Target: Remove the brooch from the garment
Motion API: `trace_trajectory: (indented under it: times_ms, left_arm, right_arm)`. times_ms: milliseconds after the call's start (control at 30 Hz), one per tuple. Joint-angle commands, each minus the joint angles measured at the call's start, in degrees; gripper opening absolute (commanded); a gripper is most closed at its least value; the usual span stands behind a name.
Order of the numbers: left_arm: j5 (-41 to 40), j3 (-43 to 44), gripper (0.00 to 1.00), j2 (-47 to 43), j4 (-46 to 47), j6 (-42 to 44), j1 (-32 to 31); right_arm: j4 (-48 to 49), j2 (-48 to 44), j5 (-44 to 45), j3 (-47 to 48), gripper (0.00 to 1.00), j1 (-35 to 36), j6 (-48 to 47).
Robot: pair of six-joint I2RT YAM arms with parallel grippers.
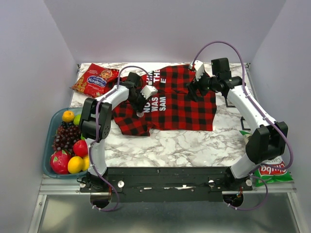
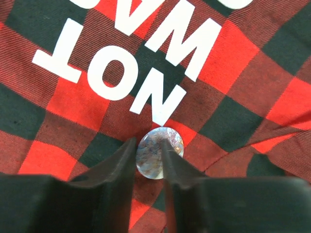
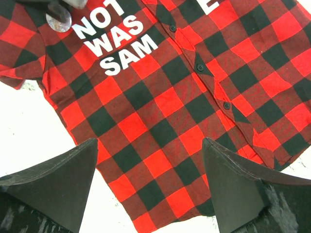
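The garment (image 1: 180, 104) is a red-and-black checked shirt with white lettering, spread flat on the marble table. The brooch (image 2: 159, 152) is a small silvery disc on the shirt just beside the "NOT" lettering. My left gripper (image 2: 149, 142) is down on it, jaws nearly together. The left fingertip is at the disc's left edge and the right fingertip crosses its middle. The brooch also shows in the right wrist view (image 3: 58, 18), under the left fingers. My right gripper (image 3: 150, 141) is open and empty above the shirt's lower hem (image 3: 165, 97). In the top view it (image 1: 193, 89) hovers over the shirt's far right part.
A red snack packet (image 1: 95, 80) lies at the far left of the table. A blue tray (image 1: 50, 127) of fruit stands at the left edge. A green packet (image 1: 269, 170) lies by the right arm's base. White walls enclose the table.
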Motion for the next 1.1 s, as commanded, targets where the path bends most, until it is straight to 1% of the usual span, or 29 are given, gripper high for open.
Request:
trace_trajectory:
  times_ms: [0, 67, 100, 167, 233, 433, 533, 600, 733, 767, 800, 833, 900, 1000, 1033, 1067]
  left_arm:
    - [6.26, 1.64, 0.19, 0.51, -5.34, -4.21, 1.66]
    - [7.93, 2.17, 0.13, 0.43, -6.75, -5.08, 2.63]
    - [9.16, 2.44, 0.07, 0.34, -7.19, -6.05, 3.16]
    - [13.03, 2.79, 0.0, 0.08, -8.5, -7.02, 3.95]
    - [15.66, 2.97, 0.0, 0.08, -9.13, -8.69, 4.92]
    - [17.96, 2.0, 0.0, -0.19, -9.57, -12.99, 5.89]
    - [18.31, 0.51, 0.0, -3.17, -7.73, -15.28, 5.89]
    - [19.71, 0.33, 0.0, -5.72, -6.67, -19.22, 5.97]
    - [26.13, 1.56, 0.0, -5.99, -6.67, -28.01, 6.85]
    - [27.09, 1.04, 0.0, -6.42, -4.75, -30.47, 6.94]
    - [28.32, -0.53, 0.0, -6.78, -3.52, -34.67, 6.94]
    - [30.86, -1.51, 0.0, -7.13, -2.02, -37.32, 6.94]
    - [33.77, -3.79, 0.0, -7.31, 1.32, -40.59, 6.85]
    - [38.34, -6.08, 0.0, -6.43, 5.45, -45.68, 7.03]
    - [40.18, -6.78, 0.0, -5.99, 6.94, -49.35, 7.12]
    - [43.16, -7.66, 0.0, -5.38, 11.83, -52.69, 7.2]
  right_arm:
    - [0.07, -1.32, 0.54, -0.49, 0.94, -0.08, 0.04]
    - [0.16, -1.06, 0.54, -0.31, 0.94, 0.0, 0.12]
    - [0.16, -0.97, 0.45, -0.23, 0.94, 0.0, 0.12]
    - [0.07, -0.71, 0.36, -0.23, 0.94, 0.09, 0.3]
    - [0.16, -0.36, 0.19, 0.04, 0.94, 0.09, 0.3]
    - [0.07, 0.43, 0.01, 0.48, 0.94, 0.79, 0.3]
    - [-0.19, 0.61, 0.01, 0.65, 0.94, 1.32, 0.21]
    - [-0.37, 0.7, -0.25, 0.65, 0.94, 1.58, 0.3]
    - [-0.54, 1.05, -0.69, 0.57, 0.94, 2.11, 0.56]
    - [-0.54, 1.22, -0.78, 0.57, 0.94, 2.37, 0.56]
    - [-0.54, 1.23, -0.87, 0.39, 0.94, 2.81, 0.56]
    - [-0.63, 1.23, -0.96, 0.3, 0.94, 3.25, 0.3]
    - [-1.07, 1.05, -1.48, -0.4, 0.94, 4.56, -0.66]
    - [-1.86, 0.87, -1.75, -1.72, 0.93, 6.93, -3.91]
    - [-2.04, 0.79, -1.84, -2.76, 0.91, 7.64, -6.35]
    - [-1.6, 0.79, -1.84, -3.47, 0.9, 8.43, -7.6]
